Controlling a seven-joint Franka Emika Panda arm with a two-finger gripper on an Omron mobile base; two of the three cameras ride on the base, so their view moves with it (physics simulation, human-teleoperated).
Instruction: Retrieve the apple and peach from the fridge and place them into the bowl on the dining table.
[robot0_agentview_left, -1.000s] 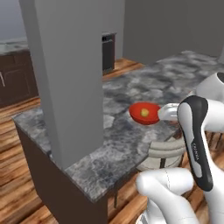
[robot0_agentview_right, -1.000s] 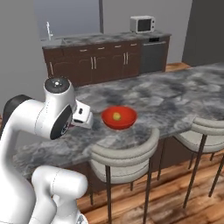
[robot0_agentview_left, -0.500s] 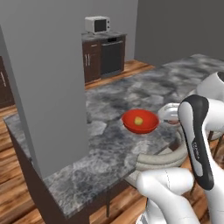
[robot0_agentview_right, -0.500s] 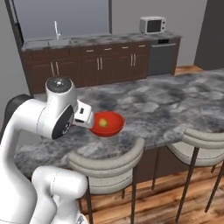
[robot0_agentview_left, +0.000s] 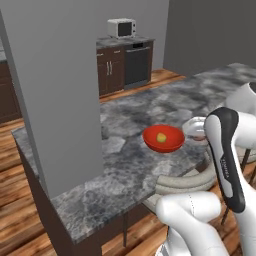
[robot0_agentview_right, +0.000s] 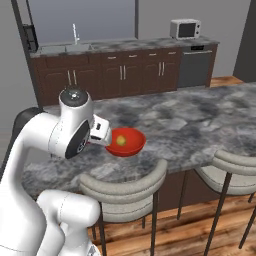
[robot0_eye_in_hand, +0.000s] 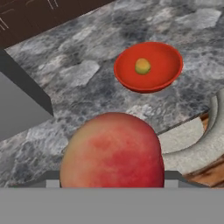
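A glossy red-orange bowl (robot0_agentview_left: 163, 138) is sitting upright on the mottled grey stone top of the dining table (robot0_agentview_left: 120, 165), near its front edge. A small yellow-green fruit (robot0_eye_in_hand: 142, 66) is lying in the middle of the bowl. A large red and yellow-blushed fruit (robot0_eye_in_hand: 112, 151) is filling the foreground of the hand view, short of the bowl and apart from it.

The dining table (robot0_agentview_left: 135, 150) has a mottled grey stone top; on it, near the edge by the stools, sits the red bowl (robot0_agentview_left: 163, 138), a small yellowish fruit (robot0_agentview_left: 161, 137) inside.
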